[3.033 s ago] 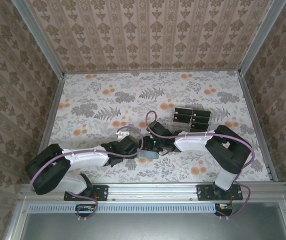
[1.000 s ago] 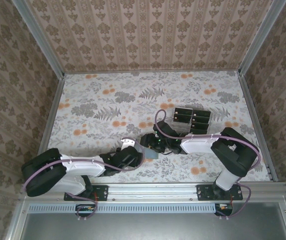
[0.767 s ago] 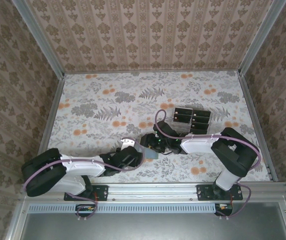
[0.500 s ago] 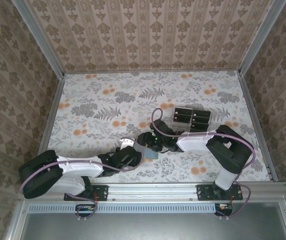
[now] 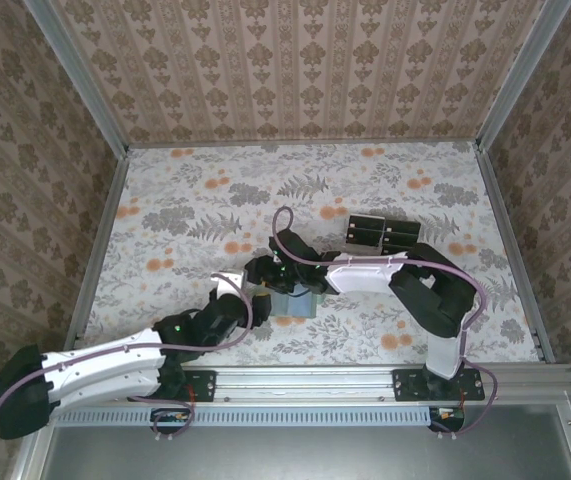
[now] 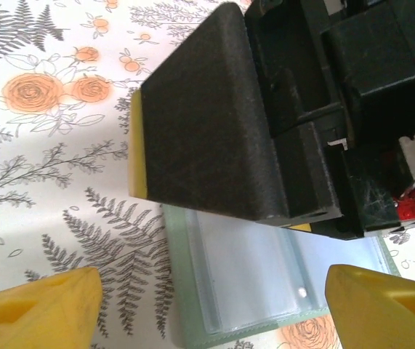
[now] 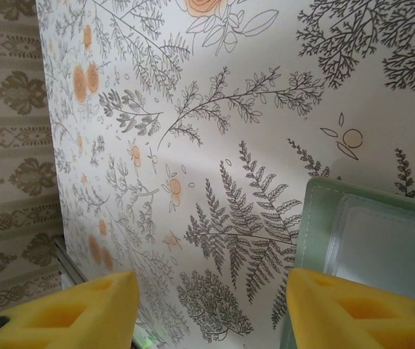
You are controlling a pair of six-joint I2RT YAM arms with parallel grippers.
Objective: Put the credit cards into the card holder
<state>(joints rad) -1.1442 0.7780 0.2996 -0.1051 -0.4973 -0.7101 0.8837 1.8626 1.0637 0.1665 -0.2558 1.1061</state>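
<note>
The card holder [image 5: 296, 303] lies open and flat on the flowered table, its clear inner sleeve [image 6: 247, 269] facing up. My left gripper [image 5: 248, 297] is open just left of it; in the left wrist view its yellow fingertips [image 6: 36, 305] stand wide apart, with the card holder on the table beyond them. My right gripper [image 5: 271, 274] is open too, low over the card holder's far left corner; one yellow fingertip [image 7: 360, 305] overlaps the green edge [image 7: 316, 225]. Black credit cards [image 5: 380, 235] sit at the back right. Nothing is held.
The cards rest on a clear tiered rack [image 5: 397, 250] behind the right forearm. The right gripper's black body [image 6: 214, 123] hangs close above the card holder, right in front of the left gripper. Patterned walls [image 5: 295, 70] enclose the table.
My left gripper has opened and risen just left of the card holder, its arm stretching out low. The right gripper has slid left over the holder's corner.
</note>
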